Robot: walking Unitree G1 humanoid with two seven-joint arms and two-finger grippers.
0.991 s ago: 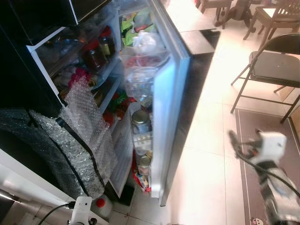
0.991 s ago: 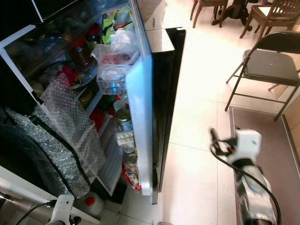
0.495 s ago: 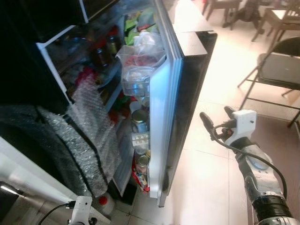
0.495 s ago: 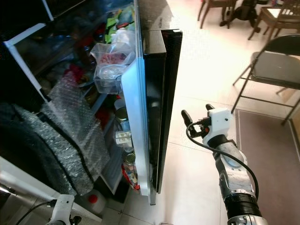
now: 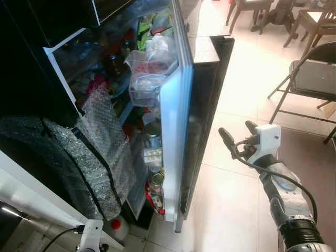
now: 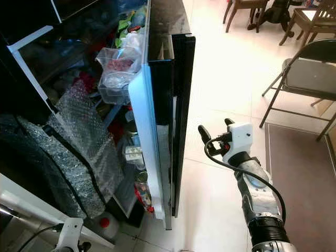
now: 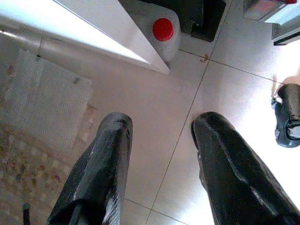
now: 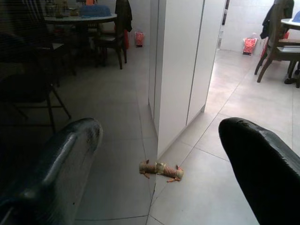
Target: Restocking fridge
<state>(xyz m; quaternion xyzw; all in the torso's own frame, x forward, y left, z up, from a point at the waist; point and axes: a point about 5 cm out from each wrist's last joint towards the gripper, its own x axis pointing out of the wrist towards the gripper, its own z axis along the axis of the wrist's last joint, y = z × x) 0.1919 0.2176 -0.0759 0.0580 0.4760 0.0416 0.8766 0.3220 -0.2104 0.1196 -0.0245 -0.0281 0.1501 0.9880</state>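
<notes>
The fridge door (image 6: 157,131) stands open in the middle of the frame, its dark outer side facing right. Jars and boxes fill its door shelves (image 5: 152,152). The right tool (image 6: 214,131) is at center right, near the door's edge but not touching, fingers spread and holding nothing. The left tool (image 7: 159,154) hangs low over the tiled floor (image 7: 225,70), spread and holding nothing.
</notes>
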